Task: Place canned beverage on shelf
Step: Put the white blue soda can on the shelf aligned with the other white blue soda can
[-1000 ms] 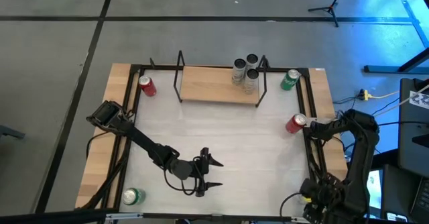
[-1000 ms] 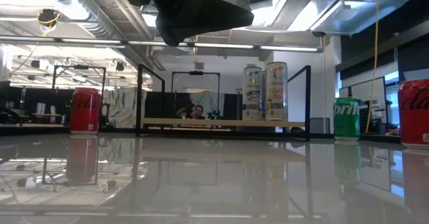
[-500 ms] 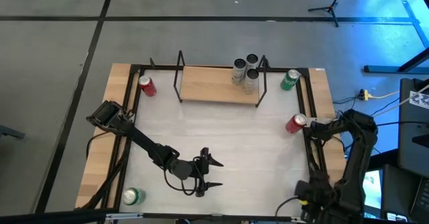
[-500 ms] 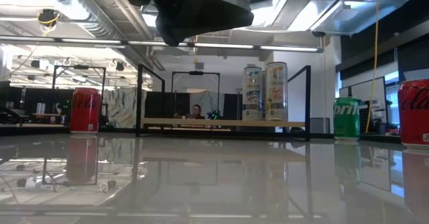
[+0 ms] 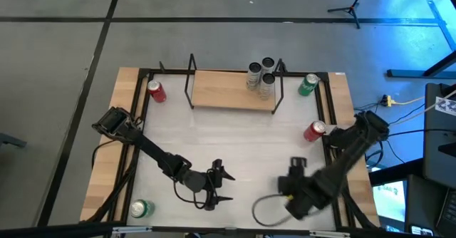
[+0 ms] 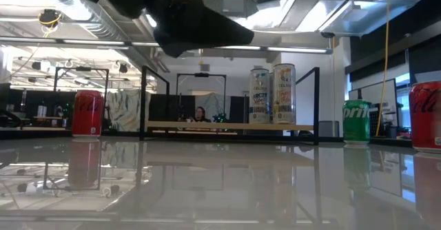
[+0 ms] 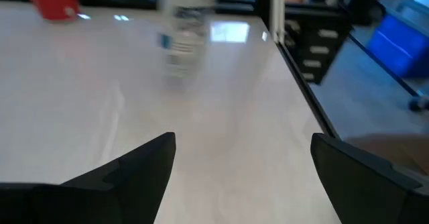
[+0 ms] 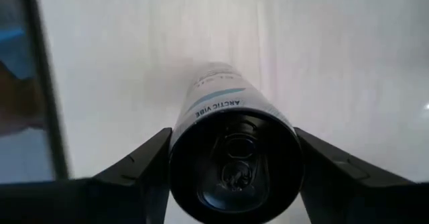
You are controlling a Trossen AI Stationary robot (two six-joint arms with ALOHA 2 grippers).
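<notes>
- The right arm, folded up at the bench's right edge a second ago, now reaches in over the bench, well in front of the shelf.
- The right tool now has its two dark fingers pinching a tall white can, seen end-on with its pull tab facing the wrist camera. A second ago there was no can in this grip.
- In the overhead view the right tool sits in front of the shelf's right end, far from it, nearer the bench's front edge.
- The left tool hangs spread and empty, well in front of the shelf's middle, as it did a second ago. Its wrist camera shows a blurred white can farther off, probably the one the right tool carries.
- Three tall cans already stand at the shelf's right end.
- A red can stands just left of the shelf, a green can just right of it, and another red can in front of the green one.
- Judgement: the pick-up looks done; the carry to the shelf's free left part comes only after the can is set down on the bench and gripped anew from the side.
</notes>
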